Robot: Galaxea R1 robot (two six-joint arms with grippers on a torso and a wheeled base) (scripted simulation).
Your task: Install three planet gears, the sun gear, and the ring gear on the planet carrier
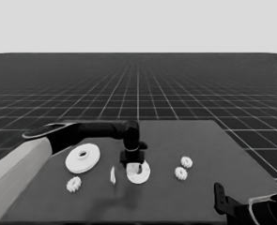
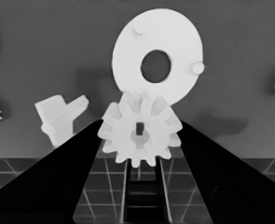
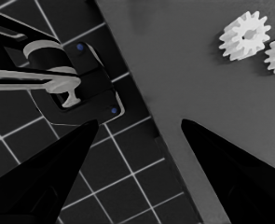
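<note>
My left gripper (image 1: pixel 132 160) reaches in to the middle of the table and is shut on a planet gear (image 2: pixel 139 135), held just over the near edge of the planet carrier (image 1: pixel 140 172). In the left wrist view the carrier (image 2: pixel 158 60) shows its dark central hole and small pegs beyond the held gear. The ring gear (image 1: pixel 83 157) lies to the left. One loose planet gear (image 1: pixel 73 184) sits at the front left, and two more (image 1: pixel 186 162) (image 1: pixel 180 173) lie right of the carrier. My right gripper (image 3: pixel 139 122) is open and parked at the table's front right corner.
A thin white piece (image 1: pixel 112 175) stands just left of the carrier, close to the left gripper's fingers. The right arm (image 1: pixel 243 208) occupies the lower right corner. Dark machinery with blue lights (image 3: pixel 81 88) shows past the table's edge.
</note>
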